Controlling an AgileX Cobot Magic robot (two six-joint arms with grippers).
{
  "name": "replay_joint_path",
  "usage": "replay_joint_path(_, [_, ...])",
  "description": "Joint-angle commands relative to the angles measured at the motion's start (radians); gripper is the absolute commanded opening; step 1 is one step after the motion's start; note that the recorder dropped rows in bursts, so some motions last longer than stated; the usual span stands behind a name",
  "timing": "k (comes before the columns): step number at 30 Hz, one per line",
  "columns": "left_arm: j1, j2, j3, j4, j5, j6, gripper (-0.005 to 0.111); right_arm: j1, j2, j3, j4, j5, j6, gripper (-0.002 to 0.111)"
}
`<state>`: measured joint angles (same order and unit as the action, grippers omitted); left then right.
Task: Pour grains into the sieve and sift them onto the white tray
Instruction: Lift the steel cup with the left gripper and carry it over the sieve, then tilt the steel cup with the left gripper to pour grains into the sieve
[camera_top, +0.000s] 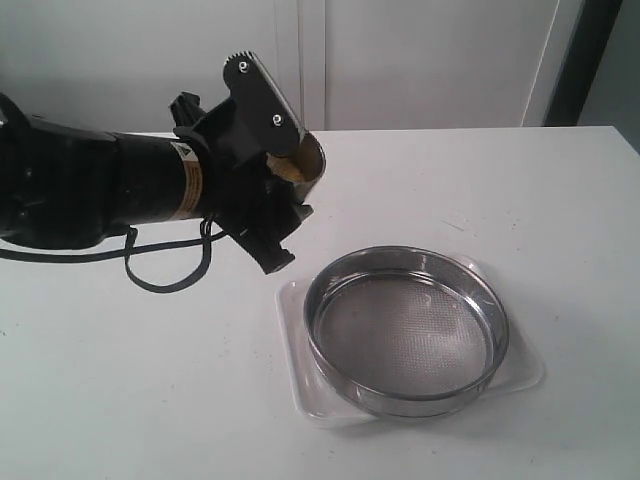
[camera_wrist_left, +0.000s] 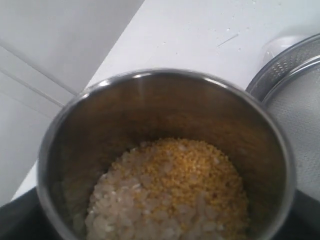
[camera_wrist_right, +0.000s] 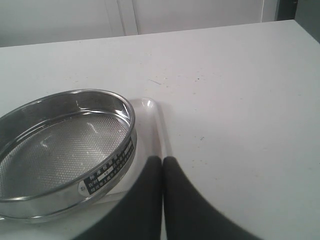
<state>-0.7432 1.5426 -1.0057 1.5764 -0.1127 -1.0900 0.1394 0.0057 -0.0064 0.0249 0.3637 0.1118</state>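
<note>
My left gripper (camera_top: 282, 190) is shut on a small steel cup (camera_top: 308, 160), holding it tilted in the air to the upper left of the sieve (camera_top: 405, 335). In the left wrist view the cup (camera_wrist_left: 165, 75) holds the grains (camera_wrist_left: 175, 190), yellow-orange ones beside paler whitish ones. The sieve has a shiny rim and an empty mesh, and it rests on the white tray (camera_top: 520, 375). In the right wrist view my right gripper (camera_wrist_right: 163, 162) is shut on nothing, just beside the tray's edge (camera_wrist_right: 150, 120) and the sieve (camera_wrist_right: 60, 150).
A black cable (camera_top: 165, 270) hangs in a loop from the left arm above the white table (camera_top: 120, 400). The table's far edge meets a white wall (camera_top: 430, 60). A dark upright strip (camera_top: 600, 50) stands at the back right.
</note>
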Motion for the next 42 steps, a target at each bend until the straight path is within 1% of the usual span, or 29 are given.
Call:
replay_joint_path(1, [-0.008,-0.018,-0.009,0.124,0.030,-0.002,0.000,0.000,-0.006,0.006,-0.001,-0.014,-0.002,0.000])
replay_joint_path(4, [-0.008,-0.018,-0.009,0.168,0.034,-0.002,0.000,0.000,-0.006,0.006,-0.001,-0.014,-0.002,0.000])
replay_joint_path(12, [-0.009,0.036,-0.009,0.168,0.026,-0.002,0.000,0.000,-0.006,0.006,-0.001,-0.014,-0.002,0.000])
replay_joint_path(14, [-0.019,0.058,-0.009,0.168,0.034,0.001,0.000,0.000,-0.006,0.006,-0.001,-0.014,-0.002,0.000])
replay_joint_path(17, [-0.037,0.080,-0.016,0.168,0.035,0.048,0.000,0.000,-0.006,0.006,-0.001,-0.014,-0.002,0.000])
replay_joint_path(22, [-0.060,0.110,-0.064,0.168,0.060,0.054,0.000,0.000,-0.006,0.006,-0.001,-0.014,-0.002,0.000])
replay_joint_path(27, [-0.060,0.141,-0.111,0.168,0.060,0.107,0.000,0.000,-0.006,0.006,-0.001,-0.014,-0.002,0.000])
replay_joint_path(32, [-0.062,0.181,-0.130,0.168,0.063,0.184,0.000,0.000,-0.006,0.006,-0.001,-0.014,-0.002,0.000])
replay_joint_path(38, [-0.097,0.207,-0.156,0.168,0.065,0.243,0.000,0.000,-0.006,0.006,-0.001,-0.014,-0.002,0.000])
replay_joint_path(42, [-0.120,0.232,-0.180,0.168,0.125,0.315,0.000,0.000,-0.006,0.006,-0.001,-0.014,-0.002,0.000])
